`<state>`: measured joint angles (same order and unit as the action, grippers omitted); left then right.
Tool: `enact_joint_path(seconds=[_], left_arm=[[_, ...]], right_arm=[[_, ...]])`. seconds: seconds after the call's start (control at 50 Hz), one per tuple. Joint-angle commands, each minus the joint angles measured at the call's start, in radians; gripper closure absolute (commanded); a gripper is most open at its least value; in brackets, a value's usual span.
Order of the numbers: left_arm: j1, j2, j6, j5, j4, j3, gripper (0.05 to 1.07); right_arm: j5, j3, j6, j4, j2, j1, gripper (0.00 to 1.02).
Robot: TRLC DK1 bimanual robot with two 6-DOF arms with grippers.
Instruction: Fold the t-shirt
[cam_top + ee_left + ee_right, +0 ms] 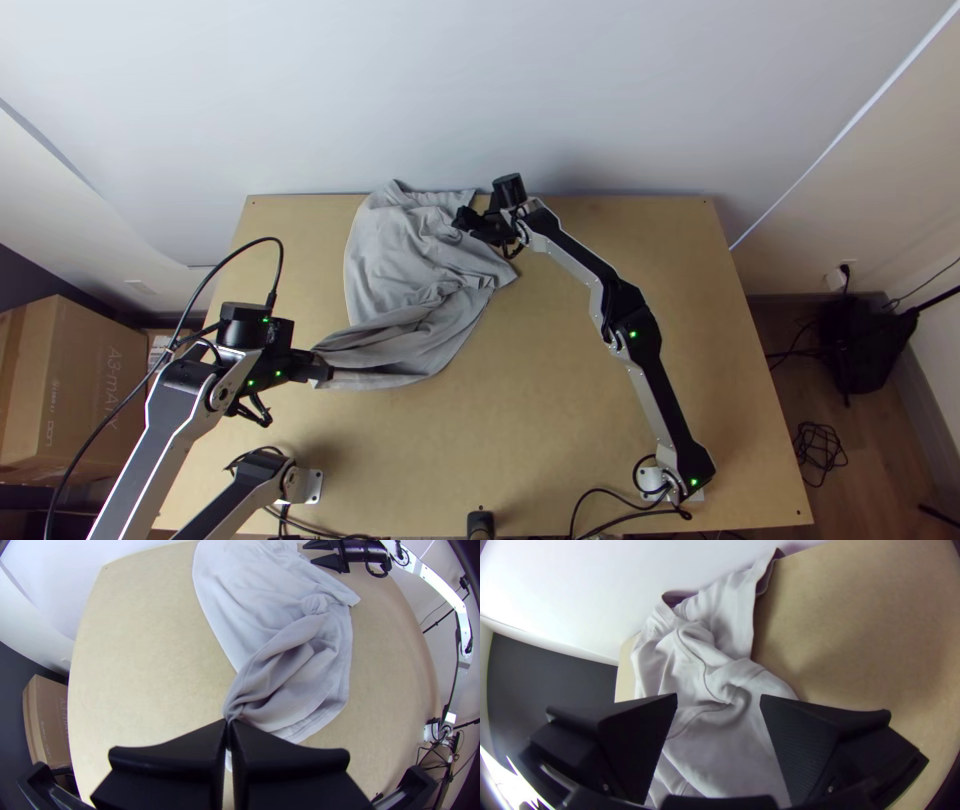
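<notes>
T-shirt (400, 260) rumpled, 11 o'clock of table (560, 430) centre; long axis roughly 6–12, near end drawn toward 8. Left gripper (326, 371) clenched on that near corner. Cardboard box (75, 390) beyond table edge, 9 o'clock. Right gripper (460, 218) released, fingers apart, at T-shirt's 1 o'clock.

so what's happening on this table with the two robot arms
They're partway into folding a grey t-shirt, which lies twisted and rumpled on the wooden table. The left gripper has its jaws shut on the shirt's near end. The right gripper hangs over the far part, jaws open, not holding it. No neat fold yet.
</notes>
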<state>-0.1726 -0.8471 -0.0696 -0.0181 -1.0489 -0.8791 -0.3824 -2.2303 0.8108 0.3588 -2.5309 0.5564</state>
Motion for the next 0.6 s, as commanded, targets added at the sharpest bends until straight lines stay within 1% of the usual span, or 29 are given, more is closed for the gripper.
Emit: enact_joint_path(seconds=[0.0,0.2,0.42,0.58], left_arm=[[0.008,0.01,0.014,0.01,0.006,0.002,1.04],[0.022,0.02,0.016,0.01,0.004,0.006,1.04],[0.027,0.023,0.019,0.01,0.006,0.005,1.04],[0.028,0.026,0.017,0.012,0.004,0.006,1.04]], right_arm=[[-0.006,0.006,-0.004,-0.003,0.021,0.013,0.25],[-0.004,-0.028,0.007,-0.046,-0.006,0.04,0.25],[0.023,-0.046,0.007,-0.06,-0.04,0.054,0.25],[0.063,-0.045,-0.01,-0.06,-0.057,0.053,0.25]])
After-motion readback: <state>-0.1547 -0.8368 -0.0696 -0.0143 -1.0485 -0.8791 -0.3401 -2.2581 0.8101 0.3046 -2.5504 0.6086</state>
